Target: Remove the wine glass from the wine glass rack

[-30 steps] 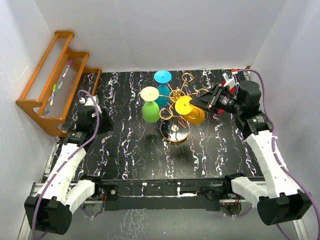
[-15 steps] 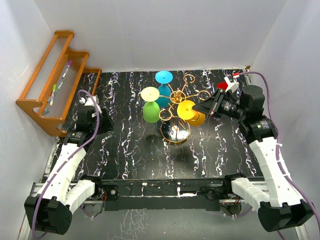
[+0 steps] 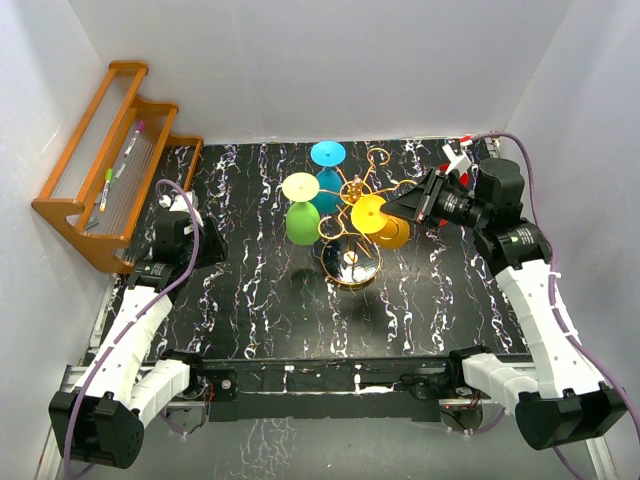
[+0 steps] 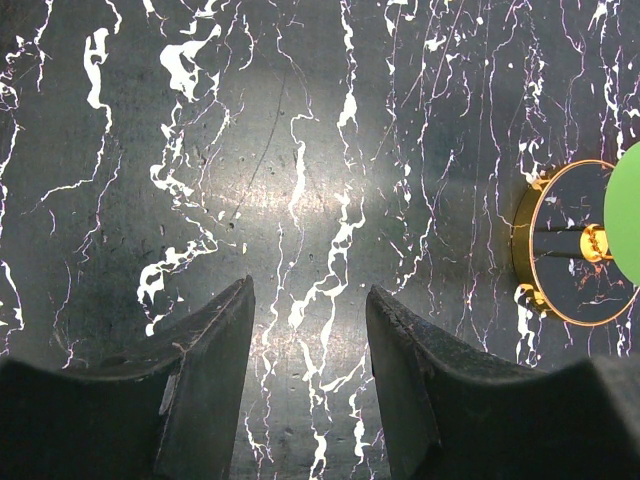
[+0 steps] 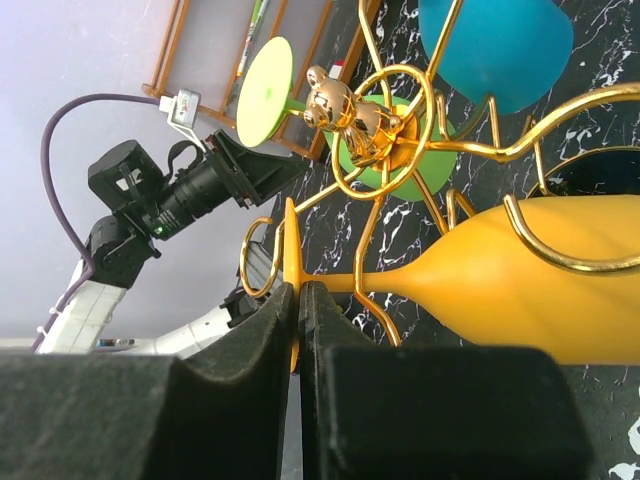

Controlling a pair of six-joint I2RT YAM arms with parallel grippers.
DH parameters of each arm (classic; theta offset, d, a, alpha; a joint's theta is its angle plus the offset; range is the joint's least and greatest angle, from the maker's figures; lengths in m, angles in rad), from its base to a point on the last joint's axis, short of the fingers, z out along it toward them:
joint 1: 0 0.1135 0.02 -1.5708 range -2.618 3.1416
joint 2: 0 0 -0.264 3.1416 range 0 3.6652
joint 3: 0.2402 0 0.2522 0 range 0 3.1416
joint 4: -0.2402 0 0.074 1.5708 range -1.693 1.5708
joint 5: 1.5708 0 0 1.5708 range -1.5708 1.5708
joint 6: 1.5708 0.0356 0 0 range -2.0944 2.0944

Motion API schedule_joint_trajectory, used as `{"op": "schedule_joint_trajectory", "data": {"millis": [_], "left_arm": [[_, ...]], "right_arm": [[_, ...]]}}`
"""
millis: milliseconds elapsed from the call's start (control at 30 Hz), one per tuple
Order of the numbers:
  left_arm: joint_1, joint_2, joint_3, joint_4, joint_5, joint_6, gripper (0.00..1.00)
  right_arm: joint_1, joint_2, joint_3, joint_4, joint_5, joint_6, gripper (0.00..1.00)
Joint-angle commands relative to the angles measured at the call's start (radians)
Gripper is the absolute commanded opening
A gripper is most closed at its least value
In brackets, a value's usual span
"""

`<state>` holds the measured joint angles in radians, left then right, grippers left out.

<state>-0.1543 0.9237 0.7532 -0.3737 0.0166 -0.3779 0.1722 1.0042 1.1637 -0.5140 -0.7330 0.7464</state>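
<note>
The gold wire wine glass rack [image 3: 352, 195] stands mid-table on its round base [image 3: 349, 266]. Three glasses hang upside down from it: a green one [image 3: 301, 222], a blue one [image 3: 326, 160] and a yellow wine glass [image 3: 380, 222]. My right gripper [image 3: 393, 208] is shut on the thin foot of the yellow glass [image 5: 291, 270], whose bowl [image 5: 540, 290] still lies inside a gold loop. The rack's centre [image 5: 355, 125] shows just above. My left gripper [image 4: 308, 300] is open and empty above bare table, left of the rack's base [image 4: 575, 245].
An orange-brown wooden stepped shelf [image 3: 105, 160] with pens stands at the far left. White walls close in the black marbled table [image 3: 260, 300] on three sides. The left arm [image 3: 170, 240] rests near the shelf.
My right gripper, holding the yellow glass by its foot, drew back to the right and down, then came back left and up a little. The left arm has not moved.
</note>
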Motion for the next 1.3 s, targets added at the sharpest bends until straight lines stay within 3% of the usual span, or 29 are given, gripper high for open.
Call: {"op": "schedule_joint_trajectory", "data": {"millis": [0, 600, 1267], "left_arm": [[0.001, -0.002, -0.004, 0.007, 0.005, -0.001, 0.47], [0.001, -0.003, -0.002, 0.007, 0.005, 0.000, 0.47], [0.001, -0.037, -0.010, 0.029, 0.081, -0.008, 0.46]], "right_arm": [[0.025, 0.016, 0.081, 0.047, -0.002, -0.011, 0.08], [0.075, -0.015, 0.087, -0.051, 0.027, -0.103, 0.08], [0.074, -0.174, 0.063, -0.270, 0.050, -0.208, 0.08]]}}
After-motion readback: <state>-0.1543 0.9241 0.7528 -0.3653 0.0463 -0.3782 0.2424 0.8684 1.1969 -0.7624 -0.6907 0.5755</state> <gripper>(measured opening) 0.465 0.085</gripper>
